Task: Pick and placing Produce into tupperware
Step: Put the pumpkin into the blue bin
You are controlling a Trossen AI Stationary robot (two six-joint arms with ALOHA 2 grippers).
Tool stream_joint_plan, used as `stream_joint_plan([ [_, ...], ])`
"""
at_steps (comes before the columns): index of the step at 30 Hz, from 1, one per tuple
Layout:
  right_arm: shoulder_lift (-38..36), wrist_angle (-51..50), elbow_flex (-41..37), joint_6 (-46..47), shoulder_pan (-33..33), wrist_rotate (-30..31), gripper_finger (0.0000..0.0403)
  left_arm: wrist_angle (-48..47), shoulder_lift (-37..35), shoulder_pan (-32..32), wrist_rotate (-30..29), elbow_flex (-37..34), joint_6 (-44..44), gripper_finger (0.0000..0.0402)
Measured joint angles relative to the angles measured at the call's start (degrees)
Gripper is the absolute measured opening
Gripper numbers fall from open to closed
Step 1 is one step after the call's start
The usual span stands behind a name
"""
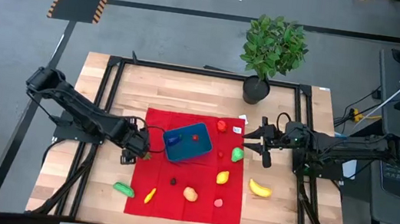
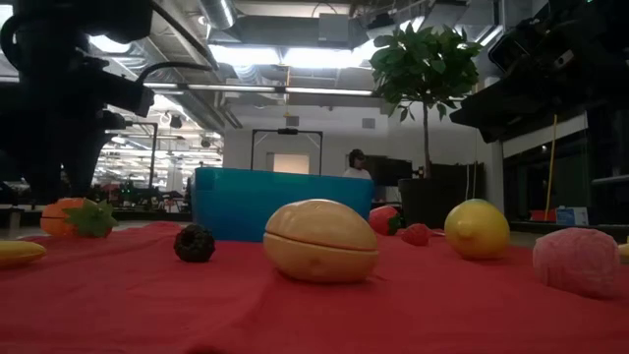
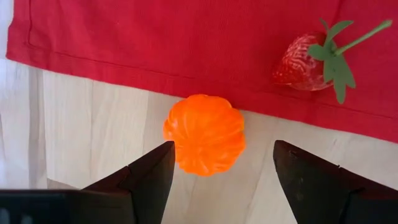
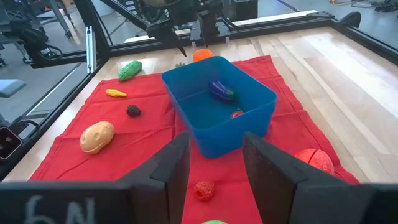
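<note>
The tupperware [image 1: 187, 142], a blue rounded-rectangle tub, is seen at the centre of the high view on the red cloth [image 1: 195, 204]; a dark eggplant [image 4: 222, 91] lies inside. A ribbed orange pumpkin [image 3: 204, 134] sits between the spread fingers of the left gripper [image 3: 221, 180], ungripped. The right gripper [image 4: 214, 165] is held part-open and empty.

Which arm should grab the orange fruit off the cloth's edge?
Left. The left gripper hangs open right over the orange fruit; the right gripper is beyond the blue container.
</note>
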Motion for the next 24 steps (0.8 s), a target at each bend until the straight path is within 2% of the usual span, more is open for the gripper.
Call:
stream_joint_plan([
  [6,0.0,0.0,0.0,0.07,0.0,-0.11,0.0149,1.22,0.61,0.09,-2.32,-0.02,-0.03,0.0258],
  [13,0.0,0.0,0.0,0.22,0.01,-0.13,0.0149,1.36,0.58,1.98,-2.45,-0.16,-0.44,0.0256],
  [24,0.0,0.0,0.0,0.28,0.02,-0.11,0.0149,8.39,0.47,5.48,2.71,-8.09,-0.15,0.0254],
])
